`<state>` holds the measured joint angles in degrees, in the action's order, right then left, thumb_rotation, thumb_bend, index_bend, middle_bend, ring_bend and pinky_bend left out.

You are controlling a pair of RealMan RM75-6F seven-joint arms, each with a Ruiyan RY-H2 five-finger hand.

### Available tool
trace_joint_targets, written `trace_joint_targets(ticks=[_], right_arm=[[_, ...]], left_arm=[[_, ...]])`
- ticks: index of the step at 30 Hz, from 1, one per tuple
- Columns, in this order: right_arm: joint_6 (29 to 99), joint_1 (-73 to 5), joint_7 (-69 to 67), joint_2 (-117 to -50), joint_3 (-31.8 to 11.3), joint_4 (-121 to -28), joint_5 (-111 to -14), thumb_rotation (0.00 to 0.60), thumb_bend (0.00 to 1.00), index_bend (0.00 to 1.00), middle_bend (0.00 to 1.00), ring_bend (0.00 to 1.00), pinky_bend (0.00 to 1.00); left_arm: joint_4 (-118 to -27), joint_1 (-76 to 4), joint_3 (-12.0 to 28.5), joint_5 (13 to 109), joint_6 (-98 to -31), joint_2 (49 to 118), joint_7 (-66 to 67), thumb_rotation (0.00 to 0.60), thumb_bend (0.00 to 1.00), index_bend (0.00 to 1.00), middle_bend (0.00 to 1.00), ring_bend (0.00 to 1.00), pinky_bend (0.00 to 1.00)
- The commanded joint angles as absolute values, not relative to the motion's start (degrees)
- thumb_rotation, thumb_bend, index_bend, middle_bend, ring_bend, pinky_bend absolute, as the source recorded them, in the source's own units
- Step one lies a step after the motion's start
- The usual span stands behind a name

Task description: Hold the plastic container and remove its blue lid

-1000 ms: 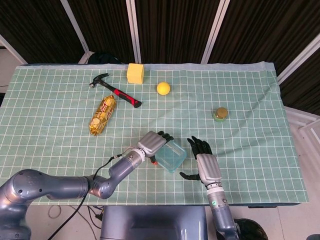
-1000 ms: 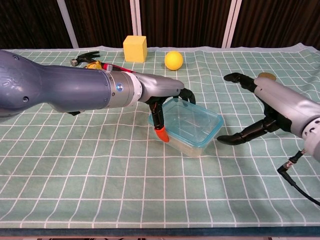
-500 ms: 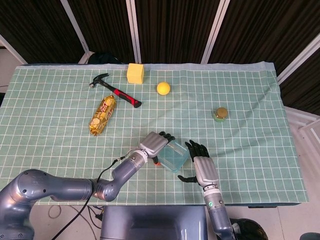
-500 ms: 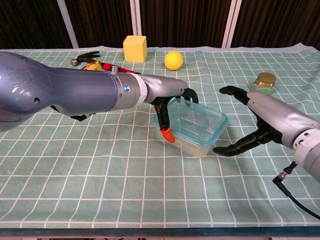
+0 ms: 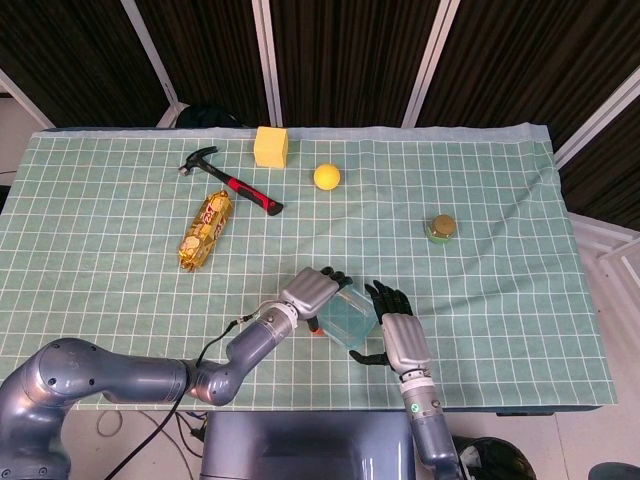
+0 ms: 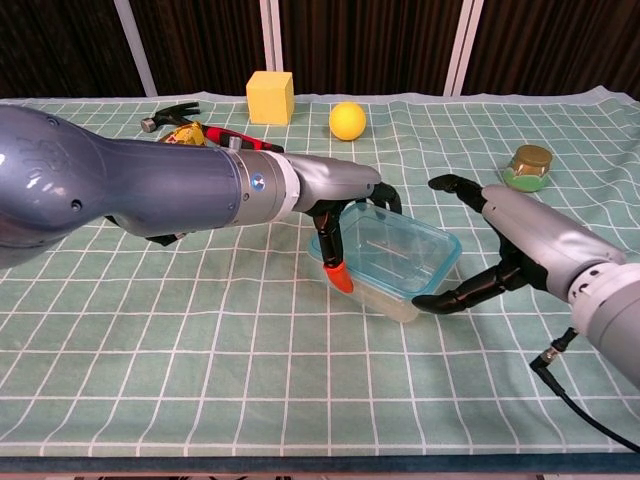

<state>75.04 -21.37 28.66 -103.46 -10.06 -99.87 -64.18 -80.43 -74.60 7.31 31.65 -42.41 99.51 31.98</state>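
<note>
Translucent plastic with a blue rim identifies the plastic container, which in the head view lies near the front edge of the green checked cloth, between the two hands. In this view the left hand rests over the container's left end with its fingers curled onto it, and the right hand has drawn in from the right over the last second, until its spread fingers stand just beside the container's right side. In the chest view the blue lid is seated on the container; the left hand grips the left end, fingers over the rim and an orange-tipped thumb against the near wall. The container has shifted slightly to the right under this grip. The right hand is open, fingers apart and clamped on nothing, one dark fingertip now close to or touching the near right corner; contact cannot be confirmed. Judgement: holding is established; lid removal has not begun.
</note>
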Motion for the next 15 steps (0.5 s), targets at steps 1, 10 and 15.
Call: trace_joint_targets(ticks=[1, 10, 15], right_arm=[[75.1, -21.3, 28.5, -103.4, -10.0, -100.0, -63.9, 0.600, 0.19, 0.00, 0.00, 0.00, 0.00], [75.4, -21.4, 28.7, -103.5, -9.9, -99.9, -63.5, 0.600, 0.19, 0.00, 0.00, 0.00, 0.00], [75.4, -21.4, 28.8, -103.5, -9.8, -99.5, -63.0, 0.600, 0.19, 0.00, 0.00, 0.00, 0.00]], left_arm=[[-80.3, -74.6, 7.4, 31.8, -42.6, 99.8, 31.9, 0.600, 0.11, 0.30, 0.31, 0.31, 0.43], [-80.0, -74.5, 7.5, 32.2, -42.6, 100.0, 31.4, 0.600, 0.11, 0.30, 0.31, 0.31, 0.43], [-80.1, -74.3, 7.4, 32.3, -42.6, 99.9, 31.1, 0.600, 0.11, 0.30, 0.31, 0.31, 0.43]])
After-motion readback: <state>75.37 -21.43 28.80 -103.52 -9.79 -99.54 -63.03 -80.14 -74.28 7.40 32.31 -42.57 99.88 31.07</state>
